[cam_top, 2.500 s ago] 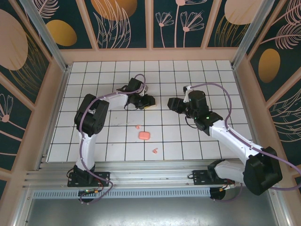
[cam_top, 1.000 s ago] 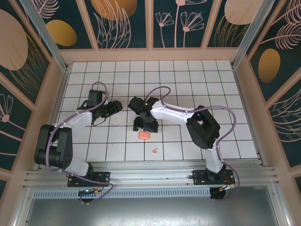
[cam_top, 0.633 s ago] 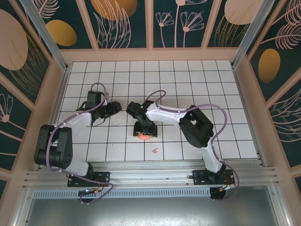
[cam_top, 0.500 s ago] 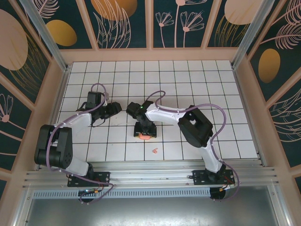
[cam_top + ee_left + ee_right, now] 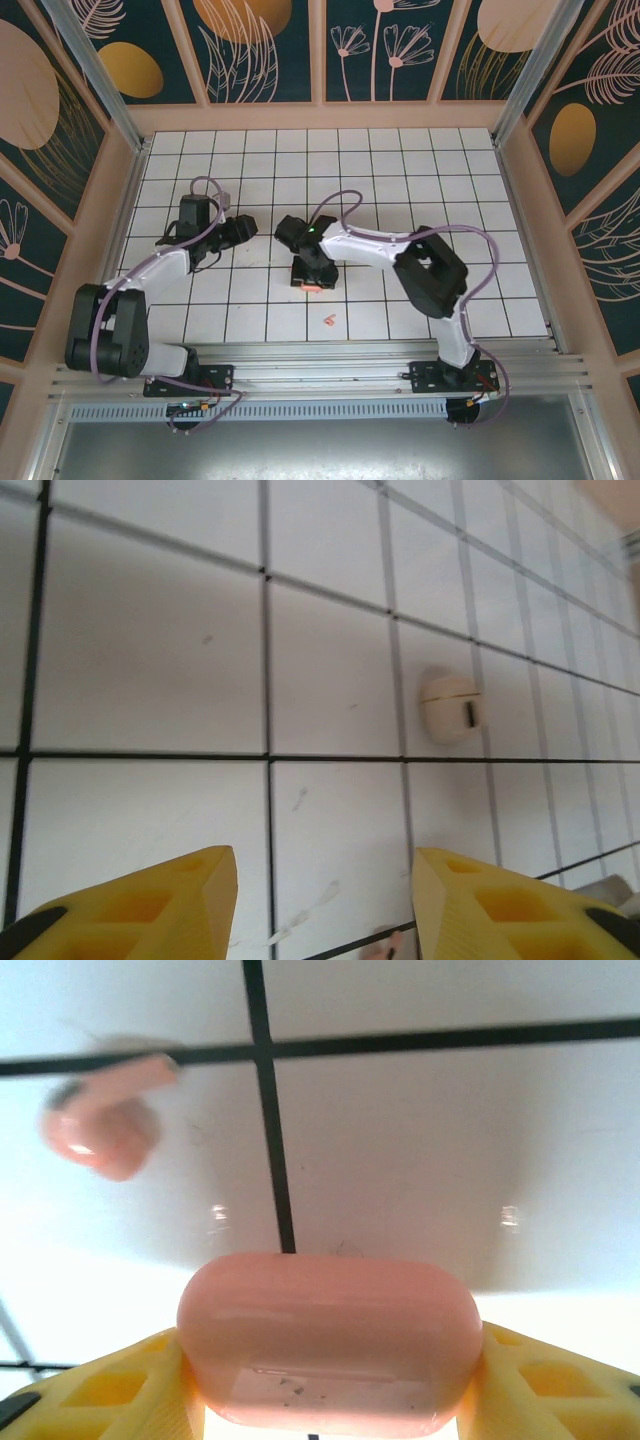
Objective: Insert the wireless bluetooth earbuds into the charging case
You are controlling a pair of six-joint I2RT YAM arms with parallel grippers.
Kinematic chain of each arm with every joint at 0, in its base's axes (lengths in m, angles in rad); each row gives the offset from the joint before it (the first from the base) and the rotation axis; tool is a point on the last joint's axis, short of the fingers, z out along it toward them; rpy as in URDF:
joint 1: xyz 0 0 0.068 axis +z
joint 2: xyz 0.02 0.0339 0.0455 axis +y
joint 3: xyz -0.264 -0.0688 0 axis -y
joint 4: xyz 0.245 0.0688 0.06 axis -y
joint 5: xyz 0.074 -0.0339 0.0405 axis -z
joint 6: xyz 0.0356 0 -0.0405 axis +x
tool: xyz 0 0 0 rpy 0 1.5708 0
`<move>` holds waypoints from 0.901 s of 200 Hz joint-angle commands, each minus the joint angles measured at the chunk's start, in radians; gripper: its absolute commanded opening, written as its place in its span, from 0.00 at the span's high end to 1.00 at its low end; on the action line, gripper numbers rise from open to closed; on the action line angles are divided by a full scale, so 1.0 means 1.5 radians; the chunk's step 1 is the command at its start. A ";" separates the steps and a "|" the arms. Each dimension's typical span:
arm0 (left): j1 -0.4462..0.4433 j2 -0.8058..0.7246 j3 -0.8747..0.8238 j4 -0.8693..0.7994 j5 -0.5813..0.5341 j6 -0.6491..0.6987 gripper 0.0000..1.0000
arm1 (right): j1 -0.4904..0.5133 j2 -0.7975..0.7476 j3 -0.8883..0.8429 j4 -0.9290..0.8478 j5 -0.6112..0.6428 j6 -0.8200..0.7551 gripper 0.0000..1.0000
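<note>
1. While the right claw (image 5: pixel 312 277) hangs over the pink charging case (image 5: pixel 310 287) near the middle of the tiled table (image 5: pixel 400 160), the overhead view puts one pink earbud (image 5: pixel 327 321) nearer the bases, apart from the case. The left claw (image 5: pixel 245 228) sits off to the left, clear of both. The step in hand looks like securing the case. Doing it well means a centred, even squeeze, because a smooth rounded shell can squirt sideways. The case should also stay level so the lid can be opened.
2. From the left wrist, the left claw's fingers (image 5: pixel 130 905) stand moderately apart with nothing between them. Ahead lies a cream case (image 5: pixel 452 707), rounded, with a seam line and a dark slot, alone on the tiles.
3. From the right wrist, the yellow fingers (image 5: pixel 110 1390) sit against both ends of the pink charging case, so the right claw looks clasped on it. The case is glossy, salmon-pink and pill-shaped, and no open lid shows. A pink earbud (image 5: pixel 100 1130) lies blurred beyond it to the left. It is bean-like with a short stem and rests near a grid line.
</note>
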 commanded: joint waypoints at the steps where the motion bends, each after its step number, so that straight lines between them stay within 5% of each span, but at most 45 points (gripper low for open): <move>1: 0.003 -0.057 -0.025 0.136 0.063 0.048 0.53 | -0.028 -0.159 -0.061 0.169 0.038 0.028 0.45; 36: -0.001 -0.155 -0.107 0.371 0.139 0.095 0.52 | -0.075 -0.305 -0.218 0.479 -0.028 0.046 0.47; 66: -0.029 -0.218 -0.185 0.546 0.190 0.177 0.50 | -0.088 -0.328 -0.233 0.583 -0.081 0.030 0.48; 96: -0.084 -0.227 -0.191 0.529 0.219 0.283 0.49 | -0.096 -0.324 -0.209 0.611 -0.109 0.020 0.49; 180: -0.101 -0.228 -0.210 0.601 0.194 0.240 0.49 | -0.057 -0.294 -0.218 0.739 -0.162 0.079 0.49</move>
